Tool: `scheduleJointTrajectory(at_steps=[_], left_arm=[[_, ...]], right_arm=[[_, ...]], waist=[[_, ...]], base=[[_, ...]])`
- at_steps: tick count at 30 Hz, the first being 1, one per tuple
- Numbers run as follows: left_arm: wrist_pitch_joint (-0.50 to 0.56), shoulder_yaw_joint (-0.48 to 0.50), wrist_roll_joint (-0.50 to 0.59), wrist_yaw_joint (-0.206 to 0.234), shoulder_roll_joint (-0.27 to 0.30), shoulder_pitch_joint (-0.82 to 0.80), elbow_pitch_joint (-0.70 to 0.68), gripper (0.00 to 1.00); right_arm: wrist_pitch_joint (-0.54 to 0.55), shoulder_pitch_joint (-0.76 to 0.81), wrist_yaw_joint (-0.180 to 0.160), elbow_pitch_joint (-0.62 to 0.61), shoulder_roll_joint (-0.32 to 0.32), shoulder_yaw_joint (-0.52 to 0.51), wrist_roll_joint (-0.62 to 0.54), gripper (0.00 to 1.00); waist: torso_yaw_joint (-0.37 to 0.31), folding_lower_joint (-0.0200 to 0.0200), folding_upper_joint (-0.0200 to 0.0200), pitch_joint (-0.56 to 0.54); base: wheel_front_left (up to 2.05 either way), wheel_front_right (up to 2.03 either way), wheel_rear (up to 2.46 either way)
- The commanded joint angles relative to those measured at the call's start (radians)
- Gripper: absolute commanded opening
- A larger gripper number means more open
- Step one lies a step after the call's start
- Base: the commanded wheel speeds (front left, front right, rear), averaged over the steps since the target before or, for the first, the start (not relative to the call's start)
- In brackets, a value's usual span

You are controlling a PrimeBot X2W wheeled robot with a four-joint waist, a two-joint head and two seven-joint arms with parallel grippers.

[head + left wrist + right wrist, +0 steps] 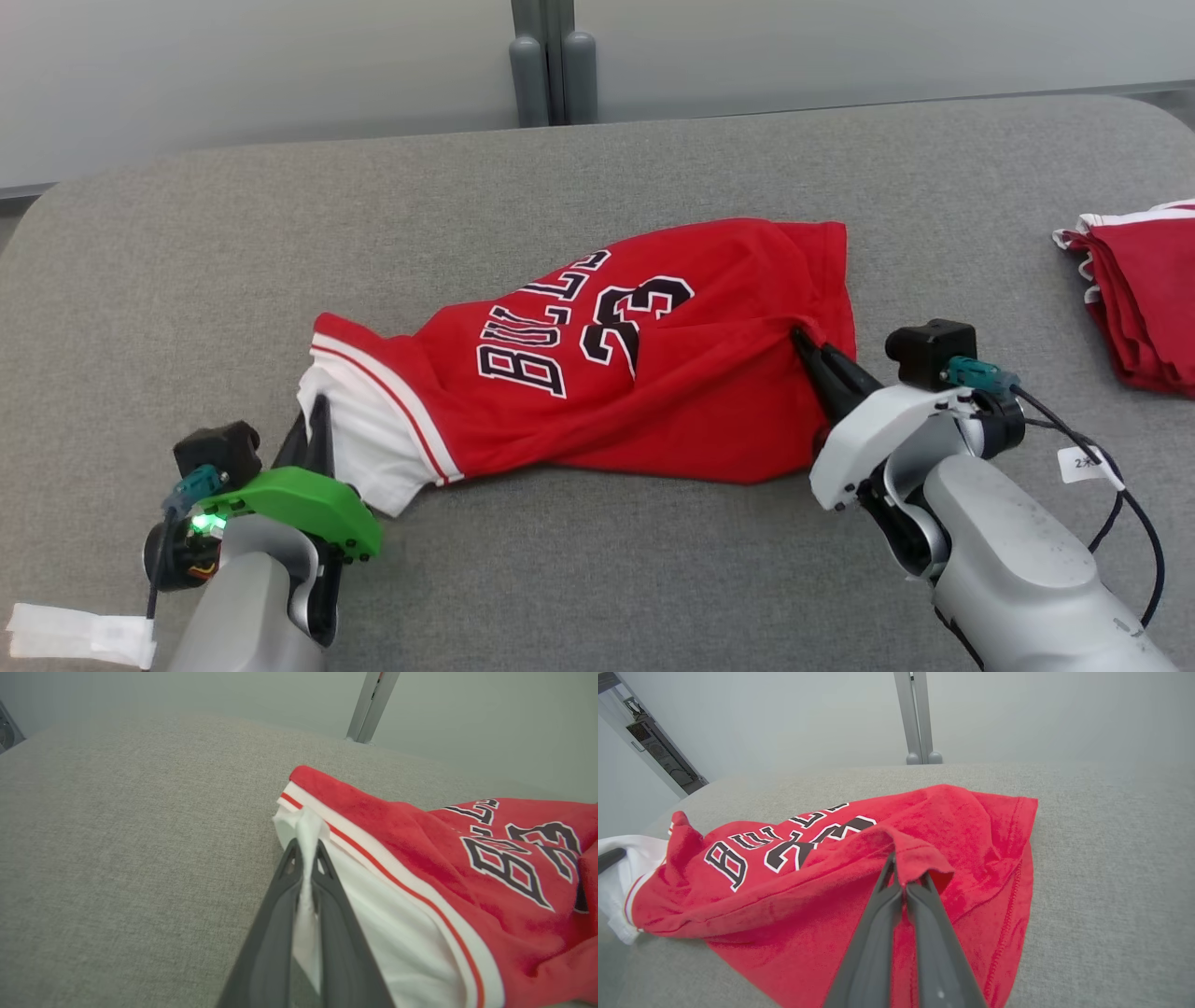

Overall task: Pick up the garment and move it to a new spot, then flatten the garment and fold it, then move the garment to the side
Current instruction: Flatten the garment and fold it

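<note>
Your two arms sit nearest, low in the head view: the left gripper (320,415), under its green cover (303,499), at about 8 o'clock, and the right gripper (805,343) at about 4 o'clock. Both are closed down tight on cloth.

From the left wrist you can see a thin fold of the white part of the garment (653,392) squeezed between the dark fingers (275,933), with a small tuft poking out past the tips. From the right wrist, the right gripper's fingers pinch a fold of the red hem and pull it into a small peak.

I read that pairing as deliberate. With one grip at each end, you can raise the cloth stretched between the arms instead of hauling up a bundle, and it should lay out flatter at the new spot.

Just beyond the grippers, the garment lies rumpled across the middle of the grey padded surface (597,168). The white, red-striped end is toward 9 o'clock and the red hem toward 3 o'clock, with the lettering and number facing up. Most of it rests on the padding, so I judge the pick-up to be gripped but not yet lifted. The left pinch looks slim, so lift evenly or it may slip.

Farther out at 3 o'clock, well apart, lies a stack of red cloth (1144,299) with white trim. At 12 o'clock a grey post (551,65) stands behind the far edge.
</note>
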Motion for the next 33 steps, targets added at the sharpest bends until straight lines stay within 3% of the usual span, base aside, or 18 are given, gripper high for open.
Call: scheduleJointTrajectory(at_steps=[1, 8, 11, 14, 16, 22, 27, 28, 33], left_arm=[[0.000, 0.013, -0.006, -0.005, 0.004, 0.020, -0.053, 0.00], [0.000, 0.019, -0.017, -0.007, -0.004, 0.034, -0.307, 0.00], [0.000, -0.025, -0.042, -0.007, -0.009, 0.000, -0.392, 0.00], [0.018, -0.066, -0.136, -0.008, -0.008, -0.062, -0.451, 0.00], [0.049, -0.093, -0.202, -0.008, 0.015, -0.120, -0.489, 0.00], [0.145, -0.153, -0.265, -0.008, 0.121, -0.339, -0.568, 0.00], [0.178, -0.133, -0.264, 0.002, 0.167, -0.498, -0.588, 0.00], [0.187, -0.147, -0.219, 0.008, 0.194, -0.541, -0.595, 0.00], [0.198, -0.175, -0.156, 0.021, 0.208, -0.713, -0.600, 0.00]], right_arm=[[-0.026, -0.017, -0.001, -0.028, -0.009, -0.005, 0.011, 0.00], [-0.075, -0.029, -0.001, -0.163, -0.054, -0.064, 0.005, 0.00], [-0.044, -0.043, -0.001, -0.228, -0.088, -0.073, -0.013, 0.00], [0.011, -0.077, -0.001, -0.299, -0.126, -0.078, -0.021, 0.00], [0.055, -0.119, -0.001, -0.350, -0.158, -0.078, -0.035, 0.00], [0.186, -0.279, -0.001, -0.482, -0.220, -0.107, -0.031, 0.00], [0.251, -0.371, -0.001, -0.509, -0.211, -0.169, 0.007, 0.00], [0.272, -0.392, -0.001, -0.508, -0.212, -0.175, 0.014, 0.00], [0.288, -0.508, -0.001, -0.437, -0.162, -0.237, -0.008, 0.00]], waist=[[0.001, 0.0000, -0.0001, -0.002], [0.005, 0.0000, -0.0001, -0.007], [0.003, 0.0000, -0.0001, -0.004], [-0.004, 0.0000, -0.0001, 0.010], [-0.014, 0.0000, -0.0001, 0.025], [-0.055, 0.0000, -0.0001, 0.101], [-0.082, 0.0000, -0.0001, 0.189], [-0.088, 0.0000, -0.0001, 0.221], [-0.119, 0.0000, -0.0001, 0.374]], base=[[0.00, 0.00, 0.00], [0.00, 0.00, 0.00], [0.00, 0.00, 0.00], [0.00, 0.00, 0.00], [0.00, 0.00, 0.00], [0.00, 0.00, 0.00], [0.00, 0.00, 0.00], [0.00, 0.00, 0.00], [0.00, 0.00, 0.00]])
